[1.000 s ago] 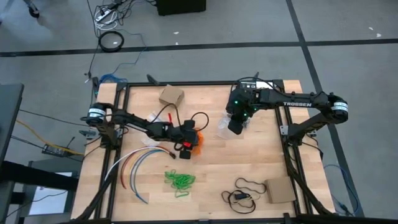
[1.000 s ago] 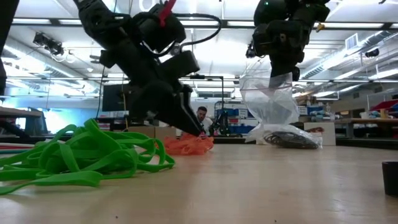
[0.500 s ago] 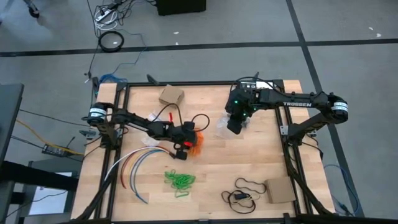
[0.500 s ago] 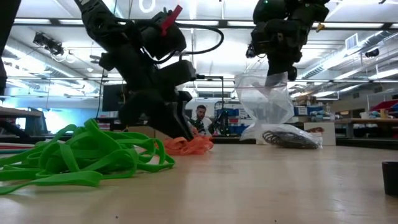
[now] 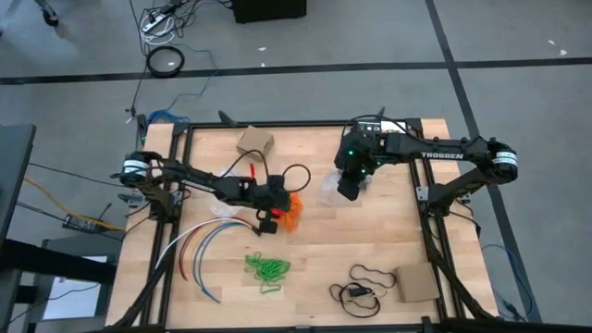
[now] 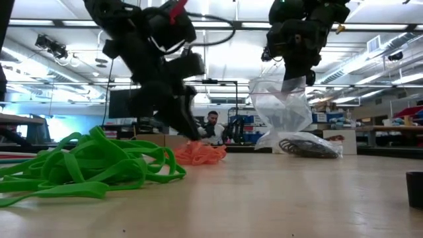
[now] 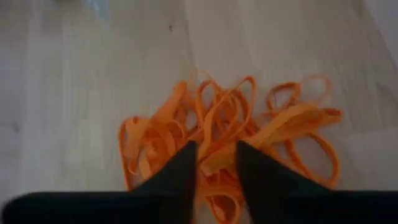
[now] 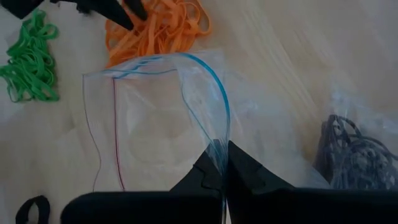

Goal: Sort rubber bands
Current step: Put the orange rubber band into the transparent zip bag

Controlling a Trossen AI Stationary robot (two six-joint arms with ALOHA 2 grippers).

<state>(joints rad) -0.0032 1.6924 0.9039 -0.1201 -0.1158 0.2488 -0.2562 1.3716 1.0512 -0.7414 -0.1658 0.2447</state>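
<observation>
An orange heap of rubber bands (image 5: 292,212) lies on the wooden table near its middle. My left gripper (image 7: 214,165) points slantwise down at the heap's top, its fingers a little apart, with orange strands showing between them. A green heap (image 5: 266,268) rests nearer the front edge. My right gripper (image 8: 221,165) hangs above the table's right half, shut on a clear zip bag (image 6: 283,109). Dark bands sit in a second clear bag (image 8: 354,149) lying on the table beside it. My left gripper comes at the orange heap's top (image 7: 217,146) slanting from above, from the table's left. Strands run between its fingertips (image 7: 186,163), but whether they touch the bands I cannot tell; the heap lies on the table. My right gripper pinches the empty bag's mouth edge by the blue zip line (image 8: 219,148) between its two fingers, pointing slantwise down. The bag hangs open below the fingers, its lower part (image 6: 277,135) resting on the table.
Long coloured cables (image 5: 199,245) curve along the table's left front. A cardboard box (image 5: 254,141) stands at the far edge and another (image 5: 416,283) at the front right, next to a black cord loop (image 5: 368,276). A person shows in the room beyond.
My left gripper dipped its fingertips into the orange heap, then drew back a little toward the table's left and rose, tipping steeper. The heap has stayed on the table.
</observation>
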